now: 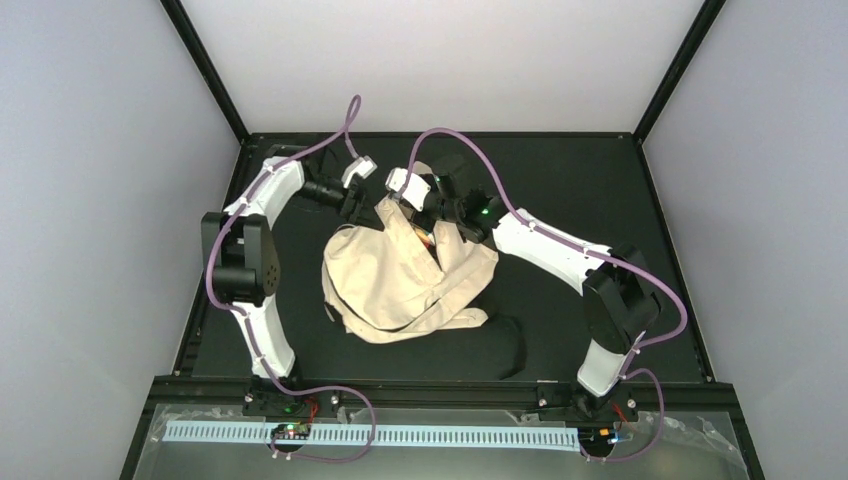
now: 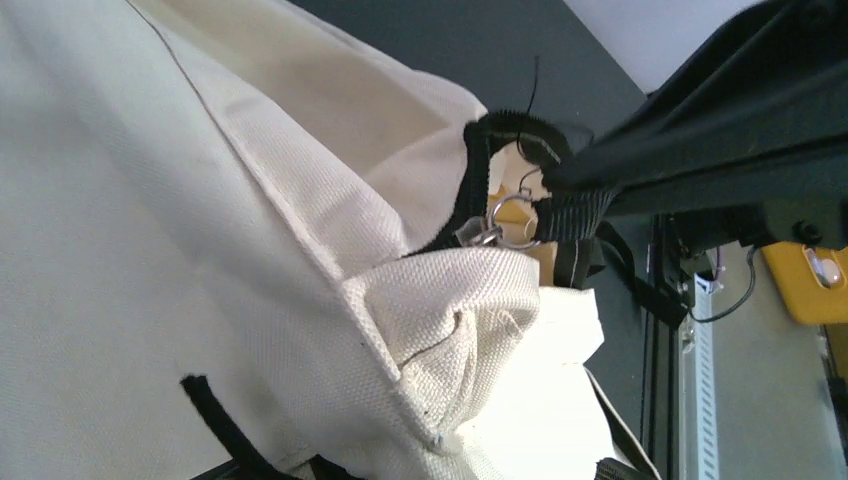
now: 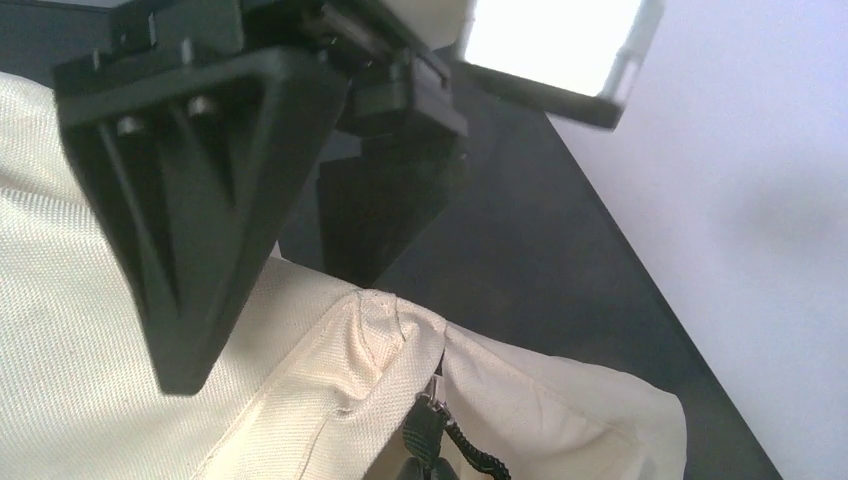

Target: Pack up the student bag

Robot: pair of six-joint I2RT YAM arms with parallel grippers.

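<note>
Now, worktop (image 1: 600,200): black and flat. It fills the middle of the top view.
Room: plain pale walls (image 1: 90,180) stand on the left, the back and the right.
Posts: two black posts (image 1: 205,65) go up from the back corners of the worktop.
Near edge: one long white strip with little slots (image 1: 450,437) lies in front of the arm bases.
Student bag (image 1: 400,290): one, cream cloth, soft and crumpled. It lies in the middle of the worktop, between the two arms, with its top end lifted toward the back.
Black strap (image 1: 505,345): one part lies flat on the worktop, just right of the bag.
Arms: two, white and black, one on each side. Both bend in over the top of the bag.
Cables (image 1: 470,150): two, purple, one along each arm.
Left claw (image 1: 360,208): right beside the bag's top left edge. I cannot tell if it is spread or closed.
Right claw (image 1: 418,212): pinched tight at the top of the bag, on the black loop (image 2: 575,205).
Zip ring (image 2: 510,222): one, small and silver, just beside that loop.
</note>
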